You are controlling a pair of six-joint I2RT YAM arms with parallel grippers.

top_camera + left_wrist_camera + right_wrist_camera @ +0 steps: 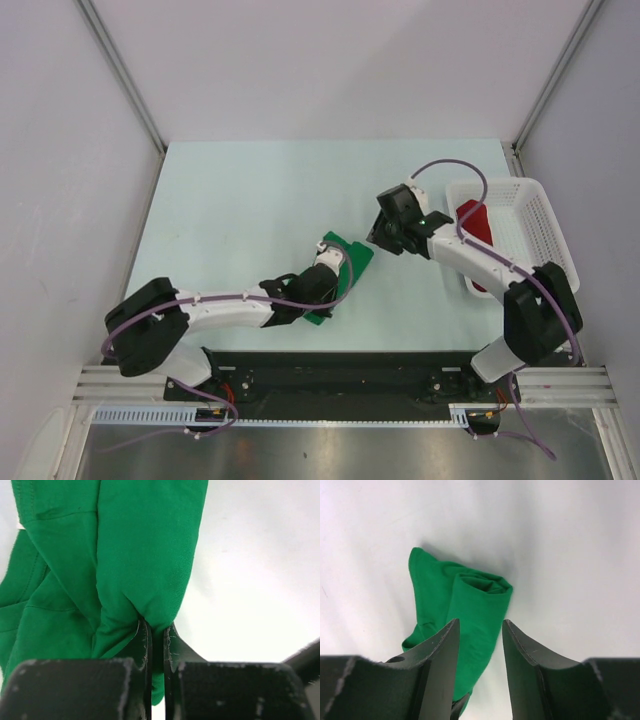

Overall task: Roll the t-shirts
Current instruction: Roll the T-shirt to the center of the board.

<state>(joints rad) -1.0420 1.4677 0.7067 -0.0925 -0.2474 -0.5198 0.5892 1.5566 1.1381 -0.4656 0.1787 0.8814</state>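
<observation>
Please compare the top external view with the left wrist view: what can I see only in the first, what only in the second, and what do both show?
Only the top external view: the white basket holding the red t-shirt at the right of the table, and the right gripper beside the green t-shirt. Only the left wrist view: the left gripper up close, its fingers pinched shut on a fold of green cloth, and the stitched seams. Both: the green t-shirt lying on the pale table.
</observation>
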